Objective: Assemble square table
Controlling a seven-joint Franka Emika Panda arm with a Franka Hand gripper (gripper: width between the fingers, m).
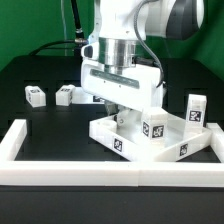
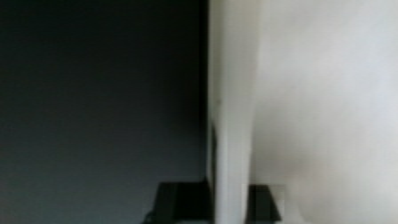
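The job is looking about half done. The tabletop is lying flat at the near right of the black table, just inside the white border wall, which is running along the near edge and up the left side. Two legs are visibly standing in its corner holes.

Two legs are sitting loose and apart from it. The left leg and the second leg are lying close together at the far left. The right leg is standing upright in the tabletop's right corner. The fourth leg is the tagged block standing in the tabletop's near corner.

The claw is hanging low over the tabletop's far left part, its tips hidden there. In the wrist view the claw is showing two dark fingers flanking a white upright edge. Whether they are pinching it, and whether it is a leg or the rim, I cannot tell.

Fitting the two loose legs is probably remaining.
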